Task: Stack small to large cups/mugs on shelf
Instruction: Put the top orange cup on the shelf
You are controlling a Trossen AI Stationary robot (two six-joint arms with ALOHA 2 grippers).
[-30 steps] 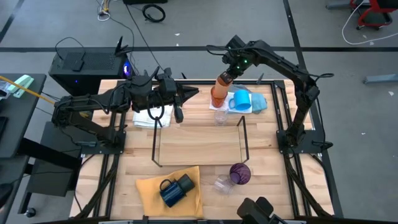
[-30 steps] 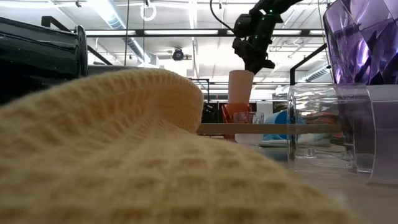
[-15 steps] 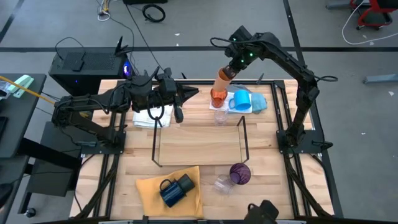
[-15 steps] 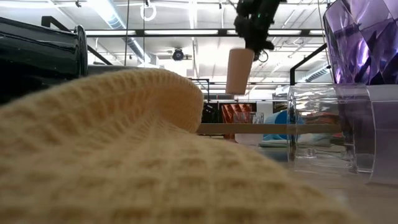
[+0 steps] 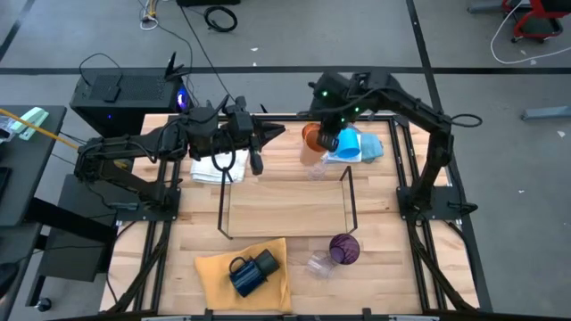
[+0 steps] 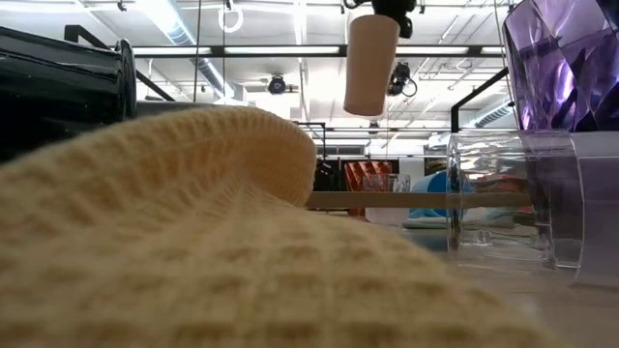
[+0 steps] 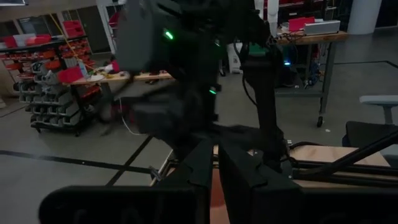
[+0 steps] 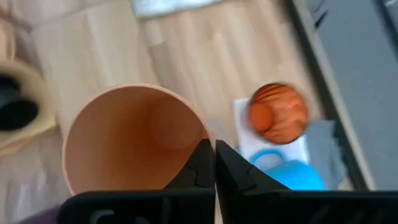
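Observation:
My right gripper (image 8: 214,152) hangs high above the table's far side, shut on a pale orange cup (image 6: 370,63) whose open mouth (image 8: 134,143) faces the wrist camera. Below it, a ribbed orange cup (image 8: 278,113) stands on a white cloth beside the bright blue mug (image 5: 346,145). The shelf (image 5: 285,207) lies mid-table. A purple cup (image 5: 344,248) and a clear glass (image 5: 319,263) lie near its near edge. A navy mug and a black cup (image 5: 252,270) lie on a yellow cloth. My left gripper (image 5: 259,147) waits shut at the far left. My right gripper pinches the pale cup's wall at the rim (image 8: 204,142), one finger (image 8: 200,171) inside the mouth and the other outside. It comes from above, pointing down. The cup hangs upright below the fingers, lifted clear of the table and of the ribbed cup.
A small clear glass (image 5: 317,168) stands just beyond the shelf's far edge. A white cloth (image 5: 212,168) lies under my left arm. A blue cloth (image 5: 368,147) lies under the blue mug. The shelf's upright wire loops (image 5: 350,192) rise at both its ends.
My right gripper has risen and moved sideways with the pale cup, pulling it out of the ribbed orange cup it was nested in. The pale cup is now lifted clear and high. The ribbed cup stayed on its cloth.

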